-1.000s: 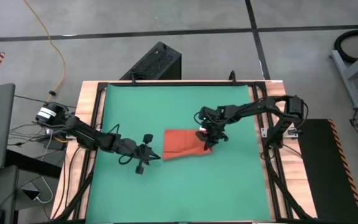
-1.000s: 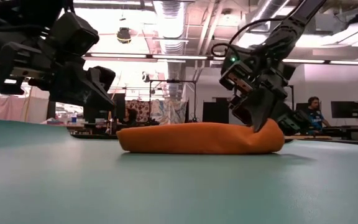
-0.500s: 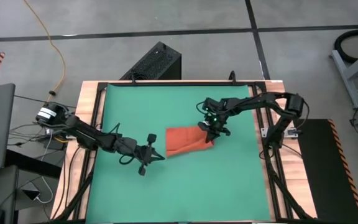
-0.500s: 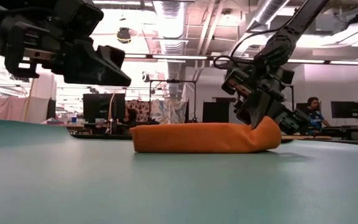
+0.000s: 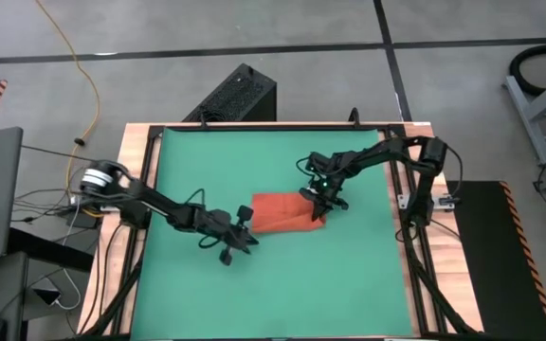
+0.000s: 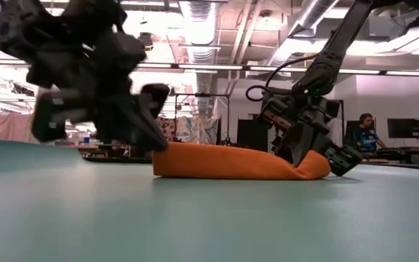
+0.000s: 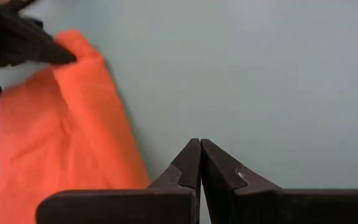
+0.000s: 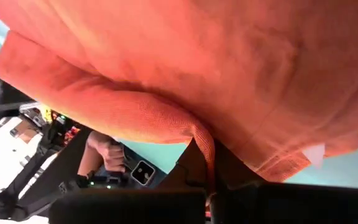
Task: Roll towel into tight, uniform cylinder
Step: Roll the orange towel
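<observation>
Lying folded and flat-ish near the middle of the green mat (image 5: 188,180), that towel (image 5: 278,212). Looking soft and floppy, probably light and saggy anywhere unsupported (no stiffness to count on). Right gripper (image 5: 317,206) pinching the towel's right-hand edge, cloth draping over the fingers in the right wrist view. Left gripper (image 5: 245,241) hovering just beside the near left corner, fingers (image 7: 188,163) pressed together on nothing. Best grabbing along a whole edge, not one corner, or risking a lopsided roll.
</observation>
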Robot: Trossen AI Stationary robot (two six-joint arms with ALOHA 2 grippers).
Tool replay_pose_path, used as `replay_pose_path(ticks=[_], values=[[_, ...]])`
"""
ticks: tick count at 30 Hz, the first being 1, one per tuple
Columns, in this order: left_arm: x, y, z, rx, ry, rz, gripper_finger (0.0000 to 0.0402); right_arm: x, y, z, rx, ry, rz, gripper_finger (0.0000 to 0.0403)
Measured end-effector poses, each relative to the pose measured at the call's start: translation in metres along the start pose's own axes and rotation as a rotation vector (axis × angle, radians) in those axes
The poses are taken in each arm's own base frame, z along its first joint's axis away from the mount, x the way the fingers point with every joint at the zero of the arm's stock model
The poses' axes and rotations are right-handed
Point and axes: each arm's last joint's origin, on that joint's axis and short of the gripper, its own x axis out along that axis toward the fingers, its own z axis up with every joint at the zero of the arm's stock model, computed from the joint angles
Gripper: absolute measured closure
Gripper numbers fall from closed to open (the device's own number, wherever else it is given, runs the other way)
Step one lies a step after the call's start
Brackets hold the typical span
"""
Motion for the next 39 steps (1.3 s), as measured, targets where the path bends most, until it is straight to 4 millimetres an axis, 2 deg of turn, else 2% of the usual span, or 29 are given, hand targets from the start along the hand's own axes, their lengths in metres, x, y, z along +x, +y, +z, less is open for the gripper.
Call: replay_pose_path(ticks=[3,6,12,21,30,35,39], values=[[0.016,0.001,-0.002,0.008,0.050,0.058,0.0401,-0.002,0.000,0.001,-0.014,-0.003,0.005,0.0396],[0.024,0.002,-0.005,0.005,0.087,0.095,0.0401,-0.003,0.000,0.002,-0.031,-0.012,0.008,0.0395],[0.021,0.005,-0.003,-0.008,0.111,0.161,0.0401,-0.003,0.000,0.002,-0.062,-0.024,0.004,0.0394],[0.009,0.013,0.015,0.003,0.031,0.189,0.0401,-0.002,0.001,0.003,-0.089,-0.044,0.002,0.0393],[0.024,0.023,-0.016,-0.071,0.120,0.159,0.0402,-0.002,0.001,0.004,-0.096,-0.057,0.000,0.0393],[0.028,0.024,-0.024,-0.092,0.140,0.152,0.0402,0.000,0.002,0.004,-0.129,-0.102,-0.030,0.0391],[0.028,0.024,-0.028,-0.110,0.167,0.141,0.0401,0.000,0.005,0.003,-0.226,-0.176,-0.073,0.0376]])
